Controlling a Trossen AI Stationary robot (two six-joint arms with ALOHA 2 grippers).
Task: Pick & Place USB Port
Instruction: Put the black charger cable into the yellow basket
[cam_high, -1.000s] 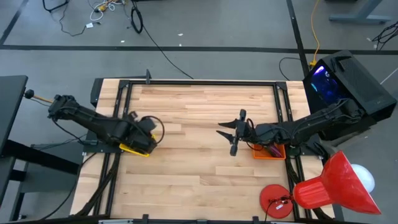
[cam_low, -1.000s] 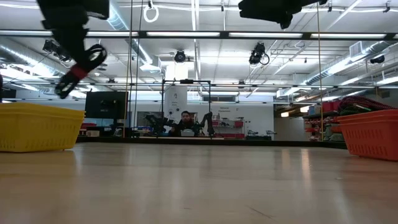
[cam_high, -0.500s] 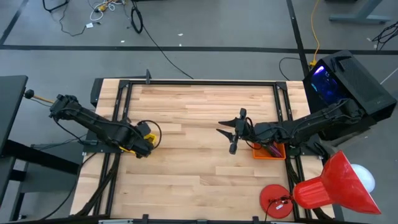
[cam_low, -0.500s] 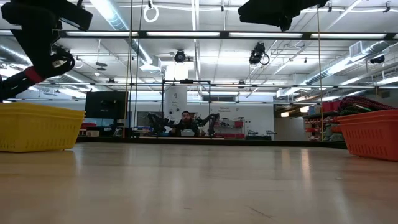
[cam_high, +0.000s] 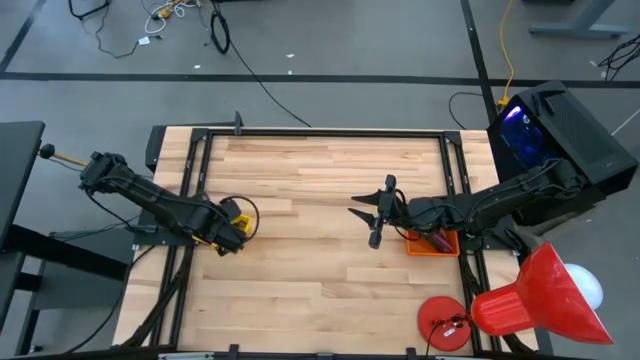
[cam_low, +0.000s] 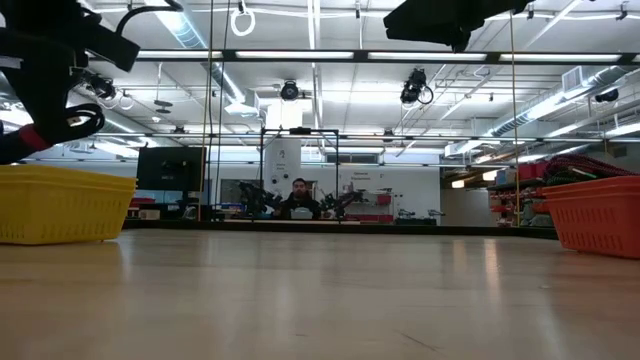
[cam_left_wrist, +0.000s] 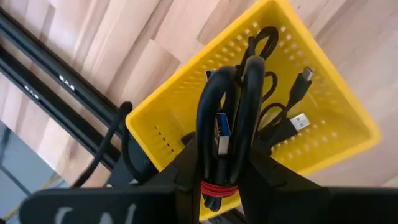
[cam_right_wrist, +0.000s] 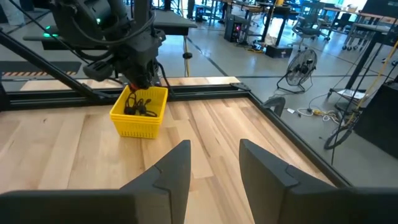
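Note:
A coiled black USB cable (cam_left_wrist: 244, 93) with a blue-tongued plug (cam_left_wrist: 222, 134) and a red tie sits in my left gripper (cam_left_wrist: 224, 163), which is shut on it above the yellow basket (cam_left_wrist: 323, 118). More black cables lie in that basket. From above, the left gripper (cam_high: 226, 236) hangs over the basket (cam_high: 236, 211) near the table's left edge. In the low view the cable loop (cam_low: 85, 118) hangs above the basket (cam_low: 60, 205). My right gripper (cam_high: 376, 216) is open and holds nothing, hovering beside the orange basket (cam_high: 432, 244). My left gripper pinches the coiled cable between its two fingers at the tied end, by the red tie (cam_left_wrist: 214, 186). The fingers point down toward the yellow basket. The bundle is lifted clear, its loop (cam_left_wrist: 261, 43) and blue plug sticking out past the fingertips over the basket's inside.
The orange basket (cam_low: 598, 215) stands at the table's right edge with cables inside. A black frame rail (cam_high: 320, 133) runs around the tabletop. Bare wood (cam_high: 310, 270) lies between the two baskets. A red lamp (cam_high: 540, 295) stands on the table's near right corner.
My left gripper has carried the cable bundle toward the table's left edge and slightly down, ending over the yellow basket. It has stayed shut on the cable.

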